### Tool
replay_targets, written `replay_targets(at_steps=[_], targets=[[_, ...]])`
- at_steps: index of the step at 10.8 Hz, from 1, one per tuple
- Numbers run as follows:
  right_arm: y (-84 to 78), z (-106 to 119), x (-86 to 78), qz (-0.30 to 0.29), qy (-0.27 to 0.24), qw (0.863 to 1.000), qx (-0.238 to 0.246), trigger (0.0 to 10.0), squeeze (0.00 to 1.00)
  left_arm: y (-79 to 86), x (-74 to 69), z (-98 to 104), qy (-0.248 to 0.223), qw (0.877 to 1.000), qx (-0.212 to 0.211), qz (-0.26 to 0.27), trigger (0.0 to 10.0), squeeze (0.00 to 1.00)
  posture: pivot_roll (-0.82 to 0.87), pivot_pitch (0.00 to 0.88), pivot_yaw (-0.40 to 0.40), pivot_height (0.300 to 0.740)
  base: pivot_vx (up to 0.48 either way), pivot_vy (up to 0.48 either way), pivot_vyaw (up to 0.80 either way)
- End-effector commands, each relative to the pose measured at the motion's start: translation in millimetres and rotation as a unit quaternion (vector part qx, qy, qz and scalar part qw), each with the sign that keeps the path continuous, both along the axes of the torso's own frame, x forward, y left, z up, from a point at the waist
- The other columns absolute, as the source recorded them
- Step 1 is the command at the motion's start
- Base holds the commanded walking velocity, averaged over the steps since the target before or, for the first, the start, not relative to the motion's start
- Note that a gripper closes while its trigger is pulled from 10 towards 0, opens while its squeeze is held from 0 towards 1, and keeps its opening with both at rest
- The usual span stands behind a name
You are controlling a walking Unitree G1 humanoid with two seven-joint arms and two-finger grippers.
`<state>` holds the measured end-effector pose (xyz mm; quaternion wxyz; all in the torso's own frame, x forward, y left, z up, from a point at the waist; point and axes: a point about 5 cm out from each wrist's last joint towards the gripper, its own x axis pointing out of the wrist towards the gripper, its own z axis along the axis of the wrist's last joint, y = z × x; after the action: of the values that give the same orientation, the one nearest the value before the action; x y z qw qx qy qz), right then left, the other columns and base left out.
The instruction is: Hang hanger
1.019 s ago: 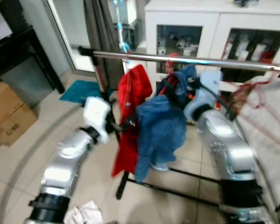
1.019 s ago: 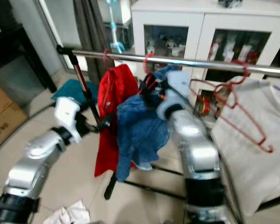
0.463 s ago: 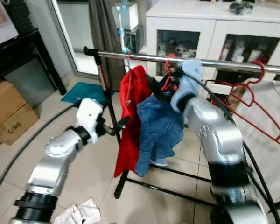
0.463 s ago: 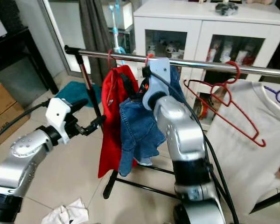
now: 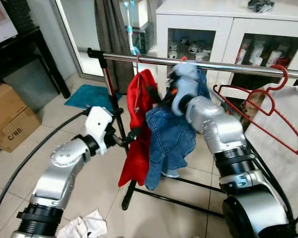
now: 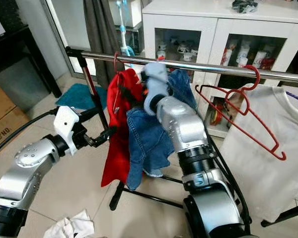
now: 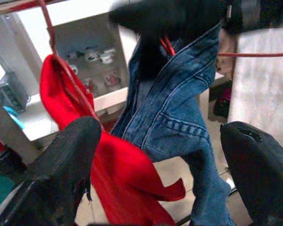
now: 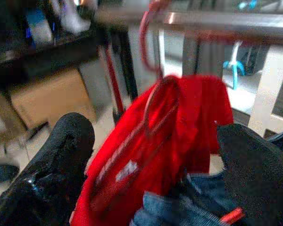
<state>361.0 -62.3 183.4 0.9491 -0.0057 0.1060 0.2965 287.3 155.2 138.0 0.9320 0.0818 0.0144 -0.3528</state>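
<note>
- A silver metal clothes rail ran across the scene in front of a white glass-door cabinet.
- From that rail hung a red garment on a red wire hanger, and touching it on the robot's right side a blue denim jacket, also hanging from the rail.
- The right gripper sat high between the two garments, just under the rail; its wrist housing was blurred.
- The right wrist view showed its two black fingers spread wide, nothing between them, the red garment and its hanger hook ahead.
- The left gripper was lower, at the edge of the red garment, near the rail's upright post.
- Its fingers stood wide apart too, holding nothing, with red cloth and denim between them in the distance.
- Further along the rail hung an empty red wire hanger, beside a white T-shirt.
- A cardboard box and a crumpled white cloth lay on the tiled floor.
</note>
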Motion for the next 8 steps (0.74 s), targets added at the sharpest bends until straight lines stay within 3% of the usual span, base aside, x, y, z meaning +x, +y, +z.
replay_targets(at_steps=[1,3,4,5,7,8], targets=[[4.1,-0.4,0.0,0.015,-0.010,1.000,-0.026,10.0,0.00,1.0,1.4,1.9,-0.003,1.000,0.007,0.001,10.0,0.00,-0.05,0.000,0.088,0.740,0.000,0.000,0.00],[-18.5,-20.7,2.1,-0.018,0.017,0.996,-0.081,10.0,0.00,1.5,1.1,0.2,-0.002,1.000,0.008,0.003,10.0,0.00,-0.06,0.000,0.091,0.740,0.000,0.000,0.00],[-37.4,-24.0,6.2,-0.064,0.020,0.993,-0.097,10.0,0.00,0.9,2.0,-0.2,-0.001,1.000,0.009,0.002,10.0,0.00,-0.07,0.000,0.095,0.740,0.000,0.000,0.00],[-55.8,-25.0,8.8,-0.096,0.017,0.988,-0.117,10.0,0.00,-0.7,4.9,2.7,-0.005,1.000,0.008,-0.001,10.0,0.00,-0.08,0.000,0.101,0.740,0.000,0.000,0.00],[-73.7,-21.7,8.9,-0.121,0.003,0.983,-0.139,10.0,0.00,-2.3,6.3,3.1,-0.007,1.000,0.009,-0.004,10.0,0.00,-0.08,0.000,0.103,0.740,0.000,0.000,0.00],[-76.4,-8.1,9.2,-0.125,-0.026,0.986,-0.110,10.0,0.00,-3.4,5.9,3.0,-0.008,1.000,0.008,-0.006,10.0,0.00,-0.08,0.000,0.101,0.740,0.000,0.000,0.00]])
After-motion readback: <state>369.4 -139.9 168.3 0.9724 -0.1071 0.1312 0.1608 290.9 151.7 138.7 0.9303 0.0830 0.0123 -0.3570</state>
